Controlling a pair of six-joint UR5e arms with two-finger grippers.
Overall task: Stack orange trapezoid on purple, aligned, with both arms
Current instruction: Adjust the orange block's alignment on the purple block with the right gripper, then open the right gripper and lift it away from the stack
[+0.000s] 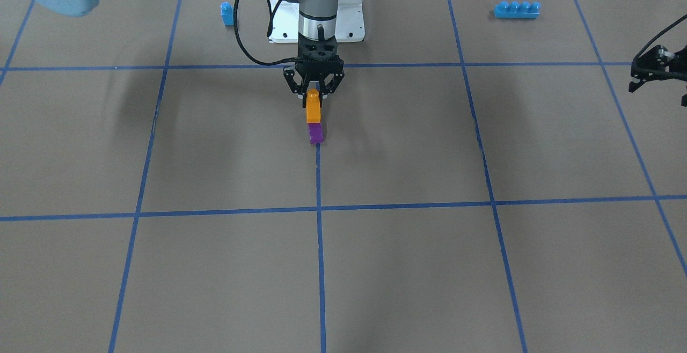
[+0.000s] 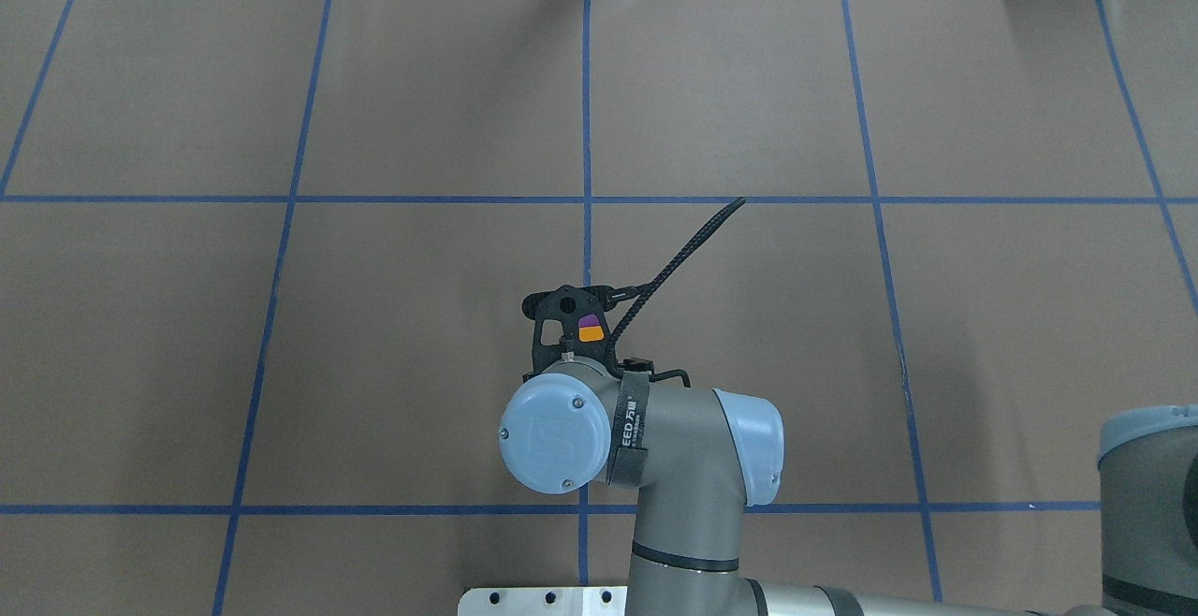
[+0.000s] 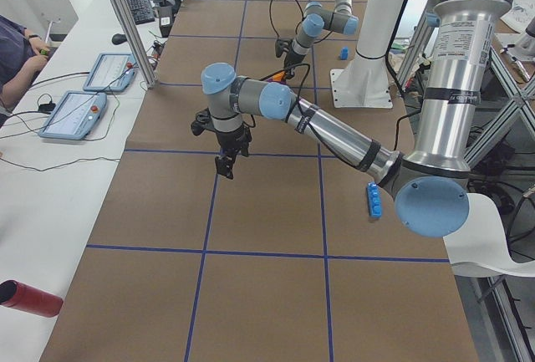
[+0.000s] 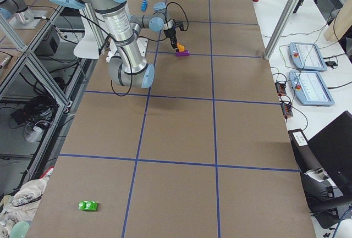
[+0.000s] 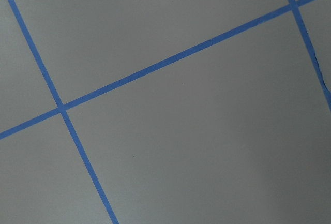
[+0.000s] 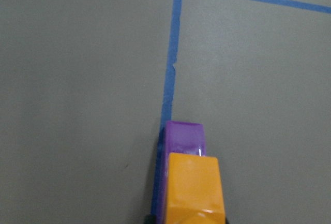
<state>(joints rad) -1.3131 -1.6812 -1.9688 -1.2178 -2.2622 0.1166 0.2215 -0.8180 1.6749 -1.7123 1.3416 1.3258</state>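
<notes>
The orange trapezoid [image 1: 313,110] stands directly on top of the purple brick [image 1: 315,133], on a blue tape line in the middle of the table. My right gripper [image 1: 314,95] comes straight down on it, opening around the orange trapezoid's top. In the right wrist view the orange trapezoid [image 6: 194,188] lies in line over the purple brick [image 6: 183,137]; whether they are fully seated I cannot tell. Both show small in the overhead view, orange [image 2: 590,334] and purple [image 2: 590,321]. My left gripper [image 1: 659,93] hangs open and empty far off to the side, above bare table.
A small blue single-stud brick [image 1: 227,13] and a long blue four-stud brick [image 1: 517,9] lie near the robot's side. The white base pedestal [image 1: 351,20] stands behind the stack. A green brick [image 4: 87,205] lies at the far table end.
</notes>
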